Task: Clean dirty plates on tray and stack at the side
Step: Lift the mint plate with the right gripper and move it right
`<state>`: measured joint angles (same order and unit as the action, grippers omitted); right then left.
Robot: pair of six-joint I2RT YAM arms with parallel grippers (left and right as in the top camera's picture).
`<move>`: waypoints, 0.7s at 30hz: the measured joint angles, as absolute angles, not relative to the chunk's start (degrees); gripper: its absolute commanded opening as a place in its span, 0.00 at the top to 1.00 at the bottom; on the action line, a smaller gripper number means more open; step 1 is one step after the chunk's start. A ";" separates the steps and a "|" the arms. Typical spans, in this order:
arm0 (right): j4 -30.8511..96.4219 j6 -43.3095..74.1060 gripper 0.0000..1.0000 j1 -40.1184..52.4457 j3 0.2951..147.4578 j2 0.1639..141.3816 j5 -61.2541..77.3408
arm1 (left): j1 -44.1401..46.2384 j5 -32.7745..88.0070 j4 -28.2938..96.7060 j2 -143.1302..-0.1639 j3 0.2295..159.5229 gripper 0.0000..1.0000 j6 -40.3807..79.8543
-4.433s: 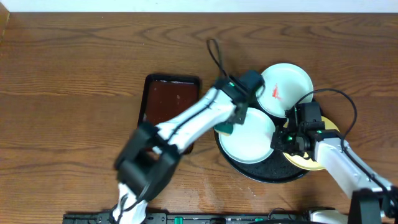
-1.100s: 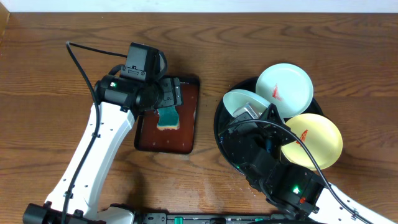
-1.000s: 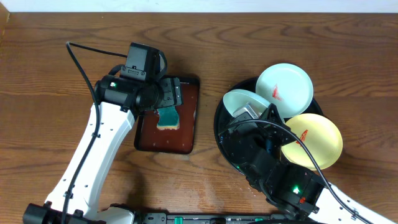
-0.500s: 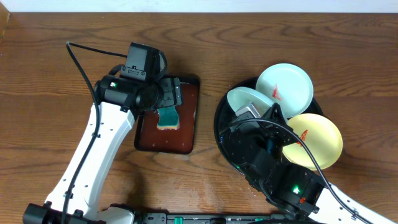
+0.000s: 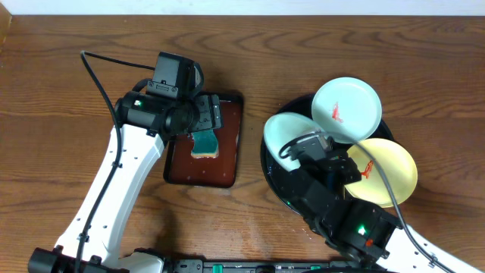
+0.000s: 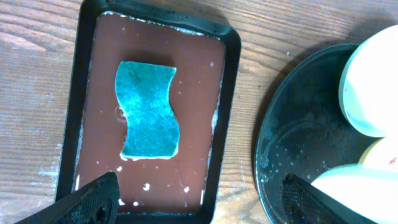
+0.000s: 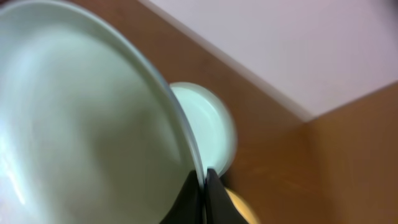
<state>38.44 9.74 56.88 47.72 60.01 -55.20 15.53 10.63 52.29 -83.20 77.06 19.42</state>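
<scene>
The white-shelled left arm (image 5: 114, 189) is wearing black joint housings (image 5: 173, 73) behind its black-fingered left gripper (image 6: 200, 200); a green light (image 5: 138, 102) is glowing there (the right arm (image 5: 333, 201) is showing one too), with a thin black cable (image 5: 83, 54) trailing.

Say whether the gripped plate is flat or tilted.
Tilted: the plate looks oval overhead, rim pinched in the right gripper.

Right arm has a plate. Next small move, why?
Probably swing the held plate off the black tray and set it on the table beside it: the right tool grips its rim, it looks clean; the second white plate and the yellow plate show red.
</scene>
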 measured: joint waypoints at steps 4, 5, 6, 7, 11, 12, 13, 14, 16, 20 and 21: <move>43.90 25.32 0.99 51.86 47.72 60.62 -42.85 | 15.53 10.63 52.25 -83.20 77.06 0.17 19.42; 44.64 27.16 0.99 50.41 47.77 60.55 -40.99 | 15.53 10.63 52.29 -83.20 77.06 0.17 19.42; 45.58 29.04 0.99 48.36 47.94 60.40 -38.83 | 15.53 10.61 52.27 -83.20 77.06 0.16 19.42; 46.37 30.55 0.99 45.95 48.25 60.05 -36.69 | 15.53 10.63 52.29 -83.20 77.06 0.17 19.42; 48.88 33.06 0.99 31.05 52.23 56.84 -27.20 | 15.53 10.63 52.27 -83.20 77.06 0.17 19.42; 48.71 32.71 0.99 25.98 53.49 55.66 -24.40 | 15.53 10.63 52.29 -83.20 77.06 0.17 19.42; 48.21 32.12 0.99 20.45 54.63 54.52 -21.47 | 15.53 10.63 52.27 -83.20 77.06 0.17 19.42; 47.55 31.24 0.99 14.68 55.55 53.49 -18.59 | 15.53 10.63 52.27 -83.20 77.06 0.16 19.42; 46.59 29.43 0.99 3.42 56.55 52.12 -13.10 | 15.53 10.63 52.27 -83.20 77.06 0.17 19.42; 46.19 26.55 0.99 -18.52 56.75 53.63 -2.76 | 15.53 10.63 52.29 -83.20 77.06 0.17 19.42; 45.98 26.15 0.99 -23.29 56.73 54.96 -0.71 | 15.53 10.63 52.29 -83.20 77.06 0.16 19.42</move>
<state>45.98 26.15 -23.29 56.73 54.96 -0.71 15.53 10.63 52.29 -83.20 77.06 19.42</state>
